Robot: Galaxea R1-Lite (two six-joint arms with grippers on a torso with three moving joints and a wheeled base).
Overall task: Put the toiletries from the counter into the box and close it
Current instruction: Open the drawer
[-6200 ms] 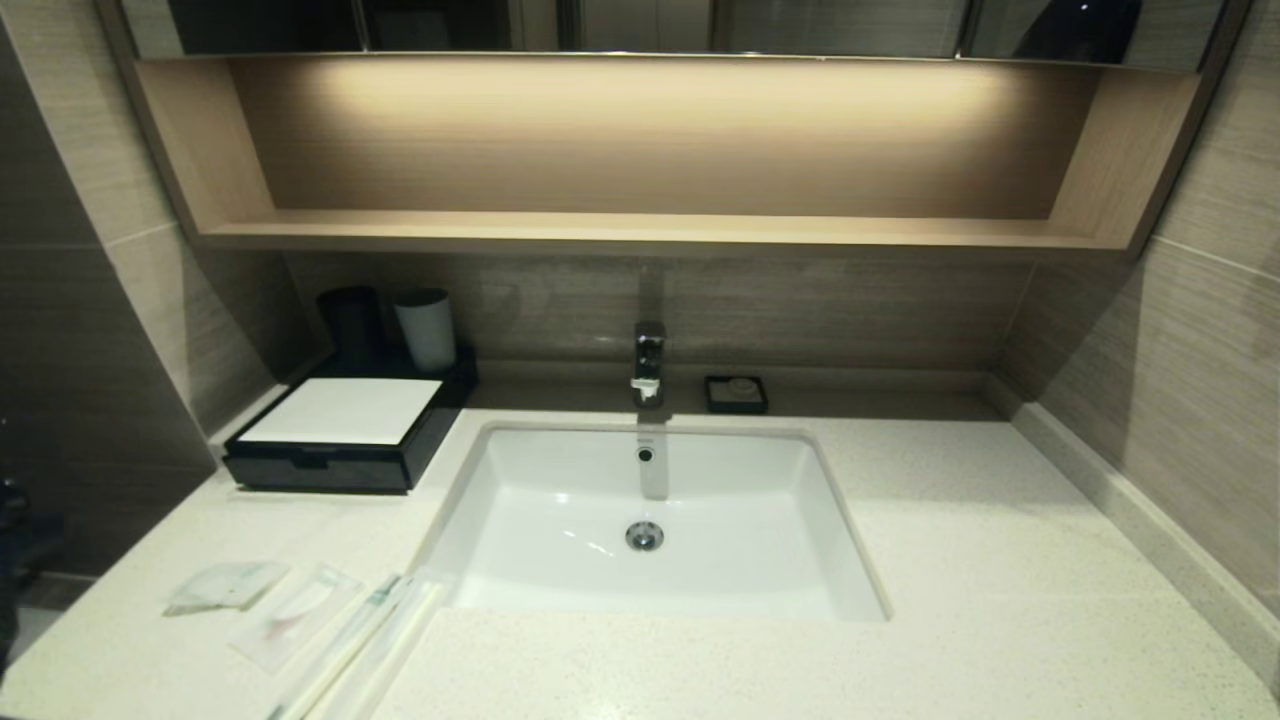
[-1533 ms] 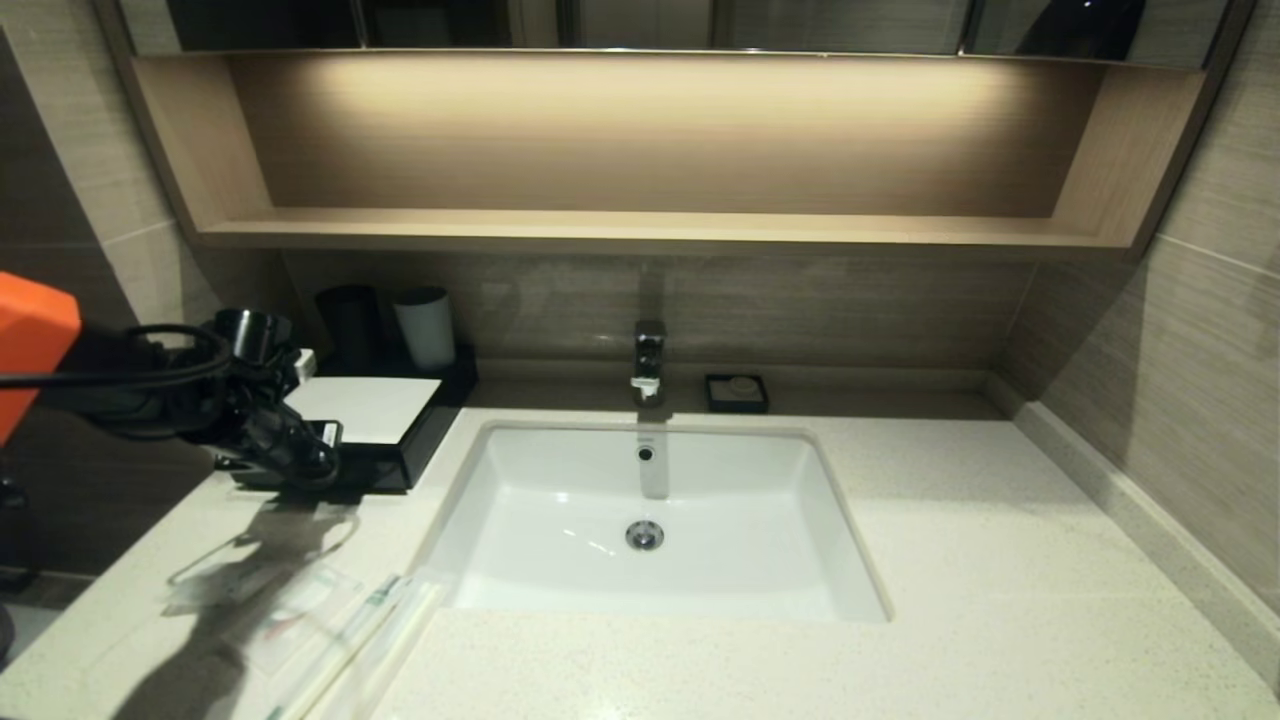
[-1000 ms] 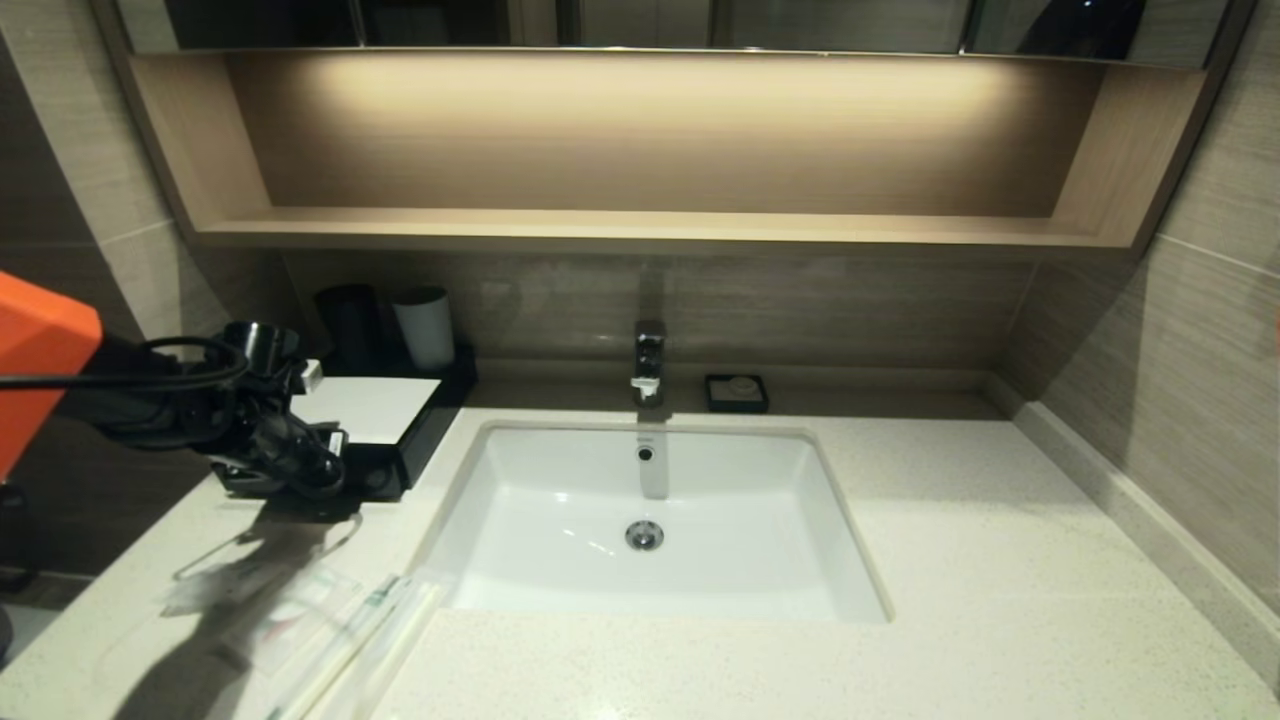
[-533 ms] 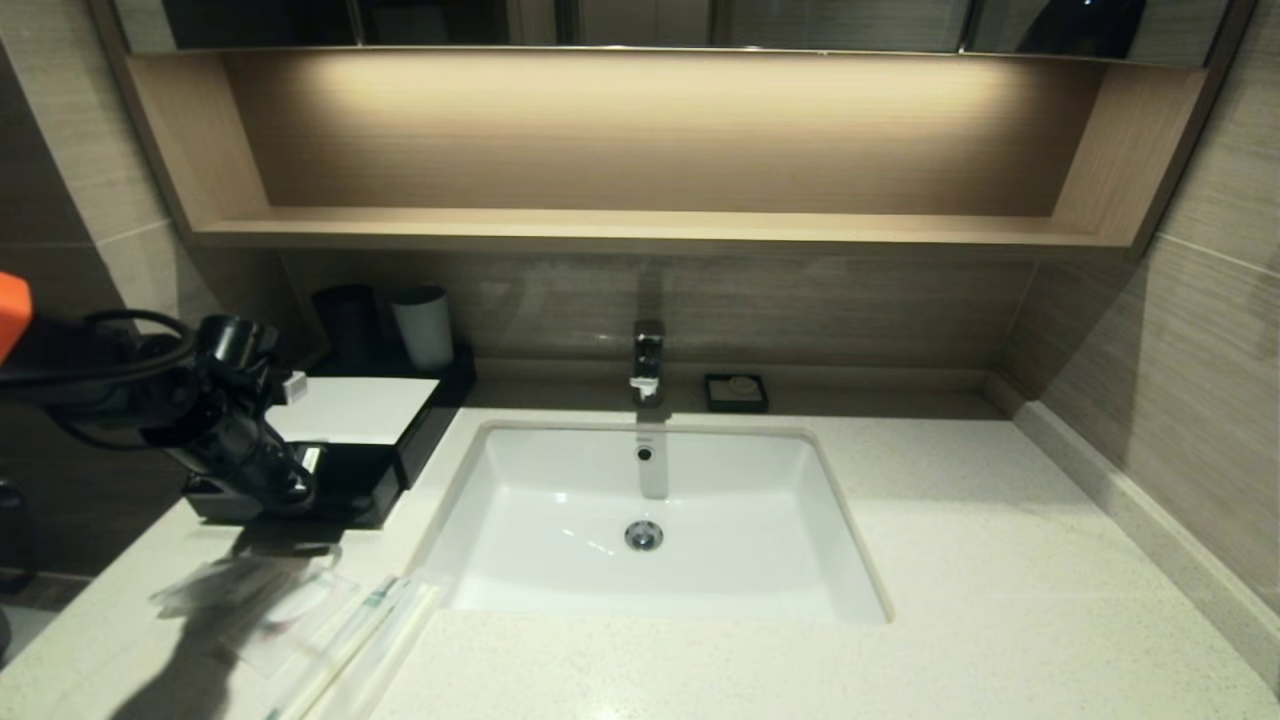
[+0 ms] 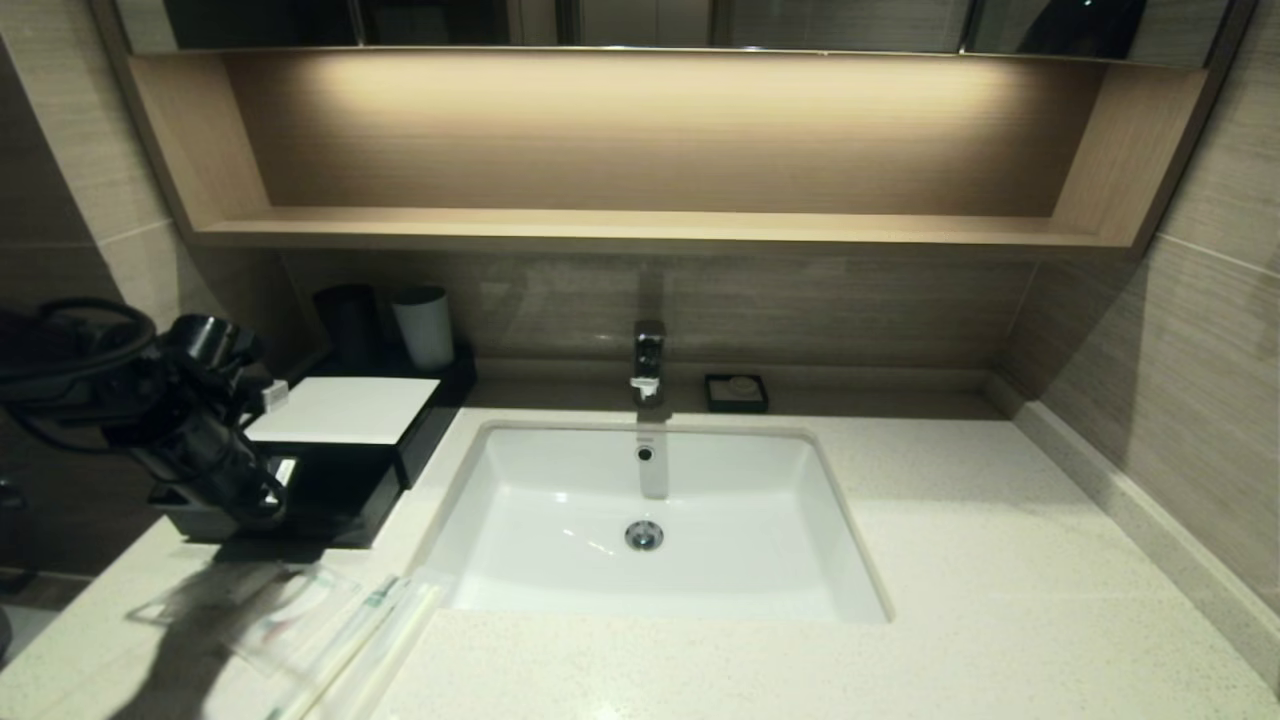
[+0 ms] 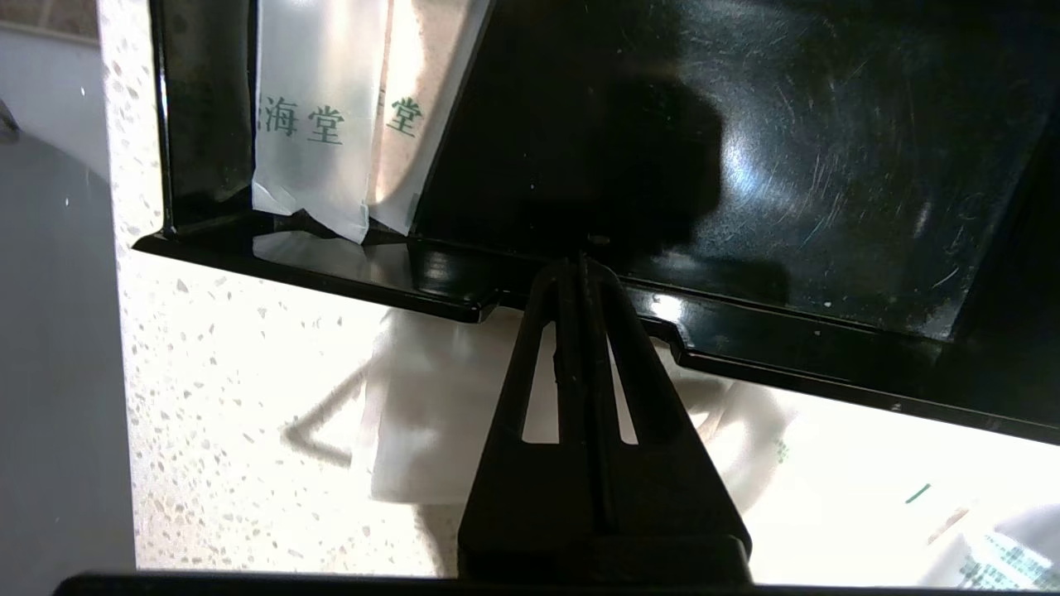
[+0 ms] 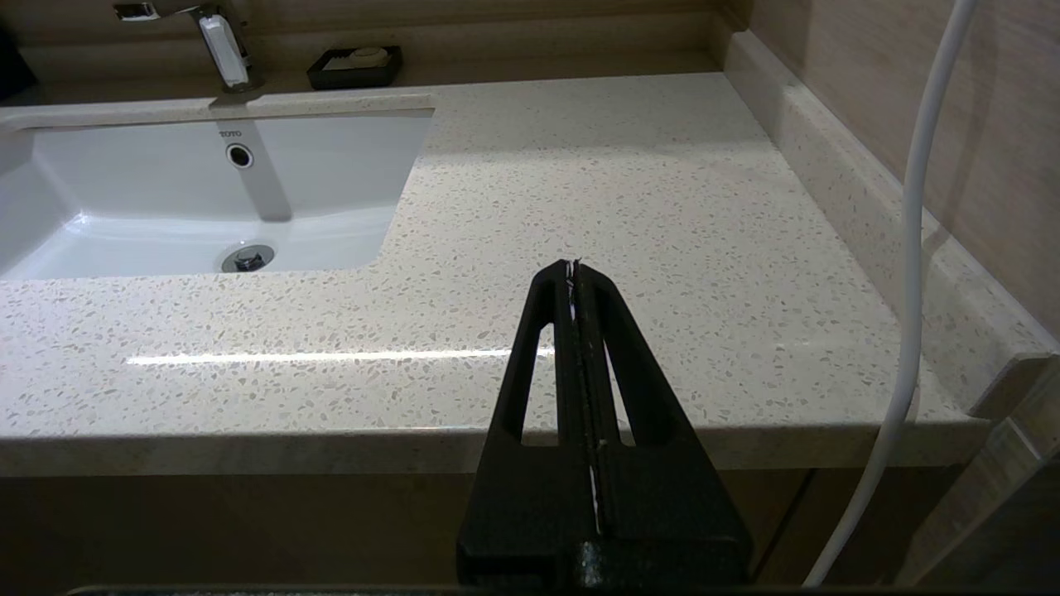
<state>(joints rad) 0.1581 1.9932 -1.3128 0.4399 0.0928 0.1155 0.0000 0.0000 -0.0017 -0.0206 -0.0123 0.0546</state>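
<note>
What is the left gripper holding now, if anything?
The left gripper is shut on nothing, with its tip at the front lip of the black drawer. The right gripper holds nothing.

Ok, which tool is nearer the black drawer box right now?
Left. The left tool is shut, with its tip at the front lip of the pulled-out black drawer box. The right tool is shut and hangs off the counter's front edge, right of the sink.

A speckled pale stone worktop (image 5: 980, 560) surrounds a white basin (image 5: 560, 500) with chrome tap (image 5: 648, 362); above, a lit wooden niche shelf (image 5: 640, 232), tiled walls (image 5: 1200, 330) either side
</note>
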